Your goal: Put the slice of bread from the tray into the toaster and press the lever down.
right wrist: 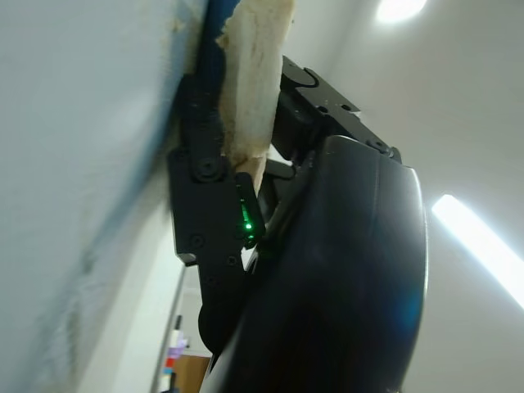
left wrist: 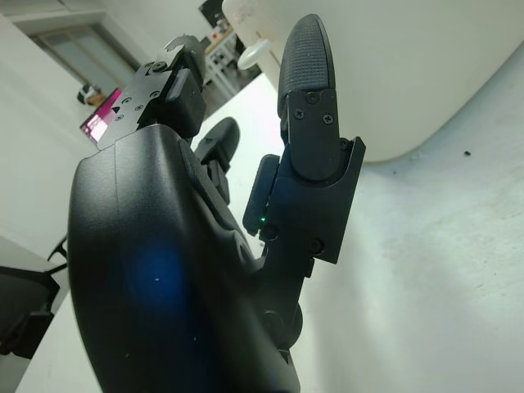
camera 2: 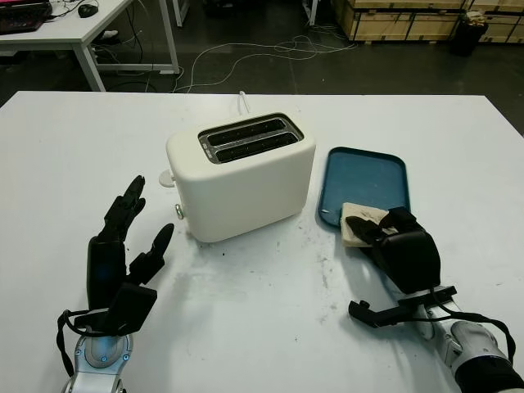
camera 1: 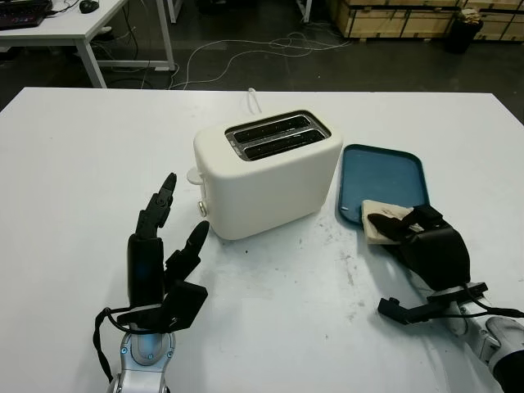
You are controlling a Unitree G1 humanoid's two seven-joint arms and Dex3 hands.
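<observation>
One bread slice (camera 1: 378, 219) at blue tray's (camera 1: 385, 170) near edge — right hand (camera 1: 422, 237) gripping it, toaster (camera 1: 266, 170) slots empty, left hand (camera 1: 160, 262) open.

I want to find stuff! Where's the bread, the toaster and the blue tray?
bread (camera 1: 378, 218), left eye view, on its pale top face beside the right robot hand (camera 1: 413, 233).
toaster (camera 1: 270, 176), left eye view, on its cream front wall.
blue tray (camera 1: 385, 172), left eye view, on its bare floor.
</observation>
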